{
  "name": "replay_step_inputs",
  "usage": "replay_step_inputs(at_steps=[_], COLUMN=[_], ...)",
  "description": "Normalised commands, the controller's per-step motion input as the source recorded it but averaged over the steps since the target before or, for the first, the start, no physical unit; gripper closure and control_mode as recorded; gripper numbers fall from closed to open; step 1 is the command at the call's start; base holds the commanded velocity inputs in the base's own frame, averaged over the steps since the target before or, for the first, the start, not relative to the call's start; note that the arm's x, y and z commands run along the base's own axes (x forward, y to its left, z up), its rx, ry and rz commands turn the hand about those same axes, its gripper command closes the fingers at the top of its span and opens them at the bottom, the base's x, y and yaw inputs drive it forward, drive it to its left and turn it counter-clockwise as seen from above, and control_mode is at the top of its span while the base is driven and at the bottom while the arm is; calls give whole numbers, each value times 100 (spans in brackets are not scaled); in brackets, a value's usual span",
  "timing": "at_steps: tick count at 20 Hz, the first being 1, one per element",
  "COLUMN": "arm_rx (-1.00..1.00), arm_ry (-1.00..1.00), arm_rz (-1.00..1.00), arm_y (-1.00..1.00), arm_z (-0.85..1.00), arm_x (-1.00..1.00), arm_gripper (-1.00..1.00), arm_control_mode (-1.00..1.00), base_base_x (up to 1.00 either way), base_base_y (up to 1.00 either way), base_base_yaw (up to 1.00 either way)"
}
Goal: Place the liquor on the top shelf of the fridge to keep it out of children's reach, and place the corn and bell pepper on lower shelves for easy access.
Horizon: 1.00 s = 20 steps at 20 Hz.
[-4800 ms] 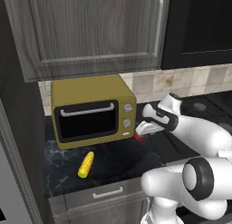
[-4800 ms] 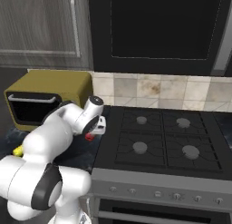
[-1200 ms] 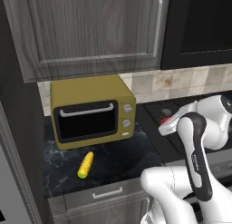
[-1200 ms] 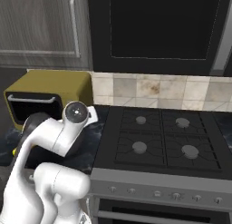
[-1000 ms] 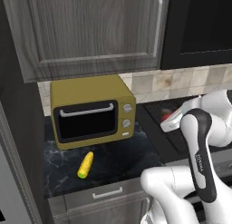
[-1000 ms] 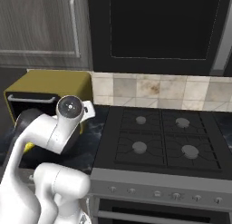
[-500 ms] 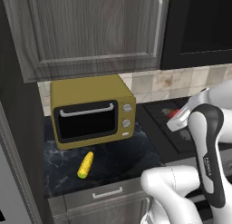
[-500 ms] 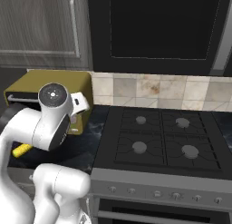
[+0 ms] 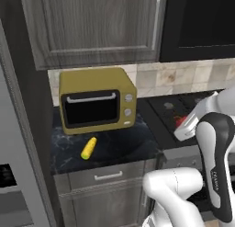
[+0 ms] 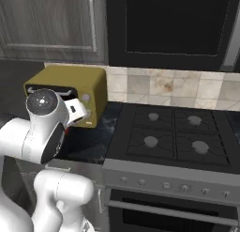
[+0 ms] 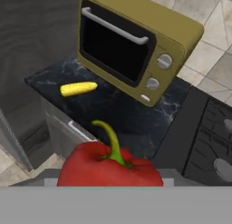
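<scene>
The red bell pepper (image 11: 110,169) with its green stem sits close in front of the hand camera, held above the counter's front edge. My gripper (image 9: 185,127) is shut on it, and a bit of red (image 9: 180,122) shows beside the white hand over the stove's left side. In the right base view the hand (image 10: 75,114) is in front of the toaster oven. The yellow corn (image 9: 89,148) lies on the dark counter before the oven, also seen as corn (image 11: 78,88) in the hand view. The grey fridge (image 9: 11,129) stands at far left. The liquor and the shelves are out of view.
A yellow toaster oven (image 9: 96,104) stands on the black marble counter (image 9: 114,145) under dark wood cabinets (image 9: 96,26). A black stove (image 10: 176,135) with several burners lies to the right. My own arm's elbow (image 10: 44,125) rises in front of the counter.
The arm has swung its elbow round and the hand has drifted right, away from the toaster oven, with the bell pepper in it. The corn has not moved.
</scene>
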Motion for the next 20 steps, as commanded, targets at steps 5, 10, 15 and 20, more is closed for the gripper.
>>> replay_step_inputs(at_steps=[5, 10, 15, 20], arm_rx=[0, 0, 0, 0], arm_ry=[0, 0, 0, 0], arm_rz=[0, 0, 0, 0], arm_y=[0, 0, 0, 0], arm_z=[0, 0, 0, 0], arm_x=[0, 0, 0, 0], arm_gripper=[100, 100, 100, 100], arm_control_mode=[100, 100, 100, 100], base_base_x=[-74, -45, -7, 16], base_base_y=[0, 1, 50, 98], base_base_yaw=[51, 64, 51, 23])
